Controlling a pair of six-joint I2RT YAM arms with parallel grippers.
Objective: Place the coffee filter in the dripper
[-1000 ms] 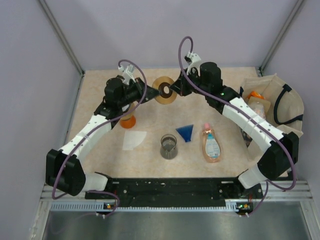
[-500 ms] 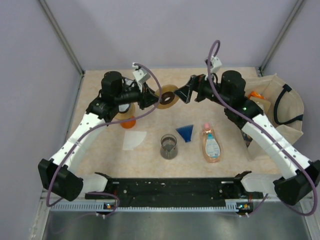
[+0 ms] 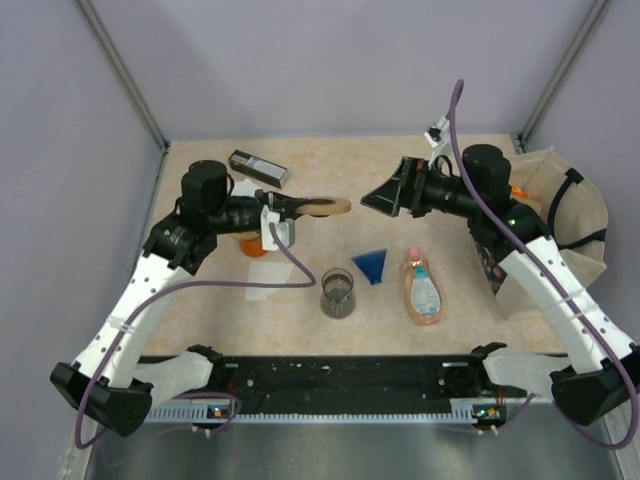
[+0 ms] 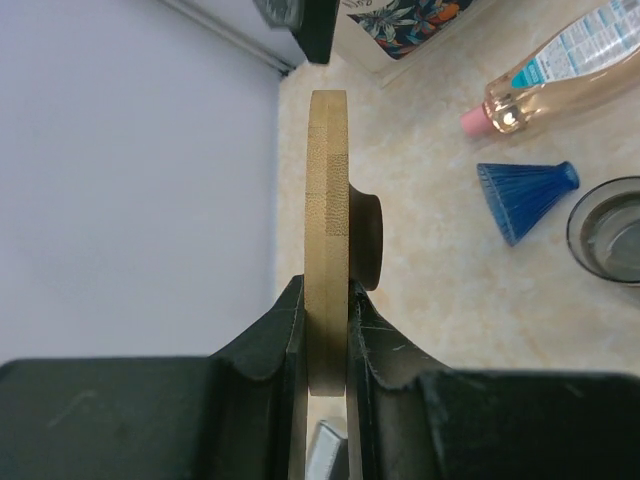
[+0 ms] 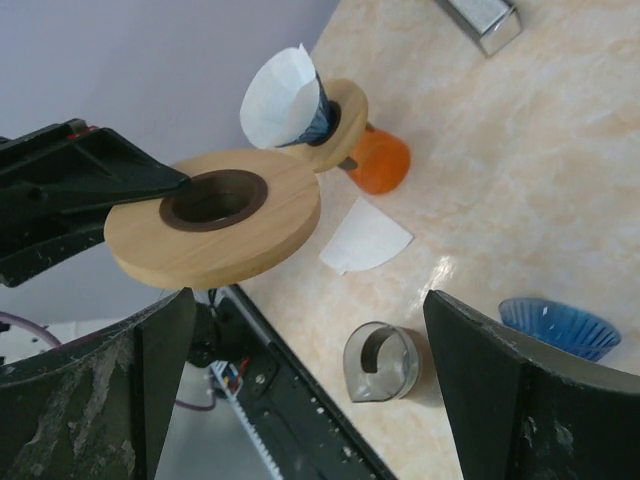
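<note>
Claws first: the left claw (image 4: 327, 320) is clamped on the rim of a wooden disc (image 4: 327, 170), one finger flat against each face. In my left wrist view I see the disc edge-on, with a dark collar bulging from one side. From above, the disc hangs off the desk (image 3: 460, 310), over its far half and left of the middle.

The right claw (image 3: 378, 197) faces the disc from the right, well apart from it. It is spread wide with nothing between its fingers (image 5: 110, 400). Through its wrist camera I see the disc's dark-lined hole at a slant.

Just past the disc, toward the far left corner, stands an orange base (image 5: 380, 160) carrying a second wooden ring (image 5: 350, 110). In that ring sits a dark blue cone (image 5: 318, 115) with a white paper filter (image 5: 280, 95) standing open inside it.

A flat paper filter (image 5: 365, 235) lies on the desk toward the near left, close to the orange base. In the top view it is partly under my left arm. The blue dripper (image 3: 372, 264) lies on its side near the middle of the desk, apart from both filters. A glass beaker (image 3: 338, 293) stands just beside it on the near side, and a bottle (image 3: 424, 285) of pale orange liquid lies flat to the dripper's right.

A metal box (image 3: 258, 167) sits by the far edge, left of centre. A cloth bag (image 3: 560, 215) stands along the right edge.
</note>
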